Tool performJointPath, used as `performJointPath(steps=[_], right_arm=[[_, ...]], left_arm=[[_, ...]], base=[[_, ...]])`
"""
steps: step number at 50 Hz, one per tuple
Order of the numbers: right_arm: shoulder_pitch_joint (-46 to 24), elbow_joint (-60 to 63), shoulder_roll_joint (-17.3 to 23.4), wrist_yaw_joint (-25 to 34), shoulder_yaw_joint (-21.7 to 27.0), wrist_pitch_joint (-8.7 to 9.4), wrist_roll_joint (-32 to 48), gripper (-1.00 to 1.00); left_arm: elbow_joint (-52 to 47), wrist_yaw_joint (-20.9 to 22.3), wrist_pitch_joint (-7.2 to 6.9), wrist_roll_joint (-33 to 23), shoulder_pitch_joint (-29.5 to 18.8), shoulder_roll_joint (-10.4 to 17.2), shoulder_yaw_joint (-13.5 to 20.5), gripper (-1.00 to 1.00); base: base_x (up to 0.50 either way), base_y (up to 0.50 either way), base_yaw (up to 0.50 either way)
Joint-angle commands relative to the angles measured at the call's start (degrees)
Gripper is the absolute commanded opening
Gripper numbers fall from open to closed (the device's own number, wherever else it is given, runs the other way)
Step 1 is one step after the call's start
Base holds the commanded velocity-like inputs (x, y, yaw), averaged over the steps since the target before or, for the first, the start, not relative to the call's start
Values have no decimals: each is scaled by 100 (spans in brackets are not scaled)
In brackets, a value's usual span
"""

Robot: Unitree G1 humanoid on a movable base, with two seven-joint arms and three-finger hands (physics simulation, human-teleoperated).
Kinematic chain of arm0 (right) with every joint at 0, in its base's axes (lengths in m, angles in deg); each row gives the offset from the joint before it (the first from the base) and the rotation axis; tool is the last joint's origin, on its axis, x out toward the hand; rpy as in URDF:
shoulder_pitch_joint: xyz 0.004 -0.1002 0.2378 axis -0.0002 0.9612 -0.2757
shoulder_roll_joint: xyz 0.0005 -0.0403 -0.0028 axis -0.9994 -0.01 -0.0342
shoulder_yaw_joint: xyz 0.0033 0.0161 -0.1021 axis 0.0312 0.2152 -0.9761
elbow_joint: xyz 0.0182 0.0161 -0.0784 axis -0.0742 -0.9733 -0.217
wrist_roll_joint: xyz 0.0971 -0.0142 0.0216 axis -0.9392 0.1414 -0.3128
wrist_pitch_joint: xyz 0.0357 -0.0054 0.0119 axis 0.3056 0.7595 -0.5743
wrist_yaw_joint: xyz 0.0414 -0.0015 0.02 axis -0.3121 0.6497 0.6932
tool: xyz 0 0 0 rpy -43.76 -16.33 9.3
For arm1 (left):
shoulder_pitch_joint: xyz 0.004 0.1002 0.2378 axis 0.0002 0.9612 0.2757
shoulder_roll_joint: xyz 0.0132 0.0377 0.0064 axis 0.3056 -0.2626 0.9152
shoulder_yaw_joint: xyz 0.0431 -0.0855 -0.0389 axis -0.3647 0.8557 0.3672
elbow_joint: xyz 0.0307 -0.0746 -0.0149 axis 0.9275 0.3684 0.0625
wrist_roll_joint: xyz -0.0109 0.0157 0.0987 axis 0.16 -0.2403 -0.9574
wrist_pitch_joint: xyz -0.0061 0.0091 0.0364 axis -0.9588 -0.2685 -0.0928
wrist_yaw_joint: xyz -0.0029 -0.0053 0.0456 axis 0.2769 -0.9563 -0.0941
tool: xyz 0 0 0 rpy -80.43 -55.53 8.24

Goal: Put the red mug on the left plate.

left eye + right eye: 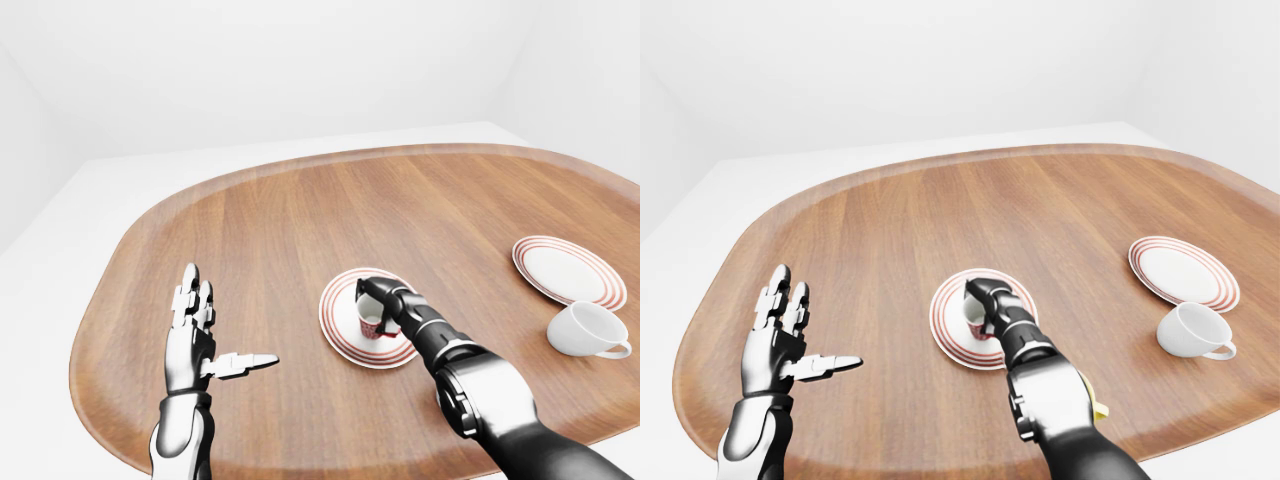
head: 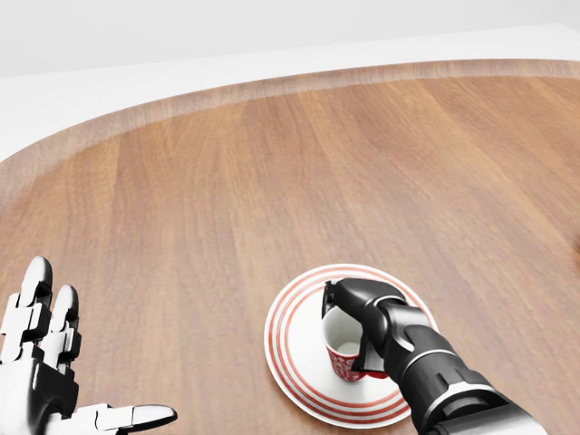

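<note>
The red mug (image 2: 343,350) stands upright on the left plate (image 2: 292,349), a white plate with red rings near the bottom middle of the head view. My right hand (image 2: 355,319) is wrapped round the mug, its fingers over the rim and side. The mug's handle is partly hidden by the hand. My left hand (image 1: 200,335) hovers open at the left of the left-eye view, fingers spread and thumb out, well apart from the plate (image 1: 340,318).
A second red-ringed plate (image 1: 567,270) lies at the right of the wooden table (image 1: 270,230). A white mug (image 1: 588,330) stands upright below that plate. A small yellow thing (image 1: 1098,408) shows beside my right forearm.
</note>
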Motion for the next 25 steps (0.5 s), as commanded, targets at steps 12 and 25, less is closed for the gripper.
performJointPath(steps=[12,25], right_arm=[[-38,18,17,-404,14,157,-472,100],[-23,19,33,-367,-10,204,-423,100]], left_arm=[[0,-8,13,-20,11,0,-19,100],[-30,0,17,-21,35,-3,-15,100]], base=[[0,0,0],[0,0,0]])
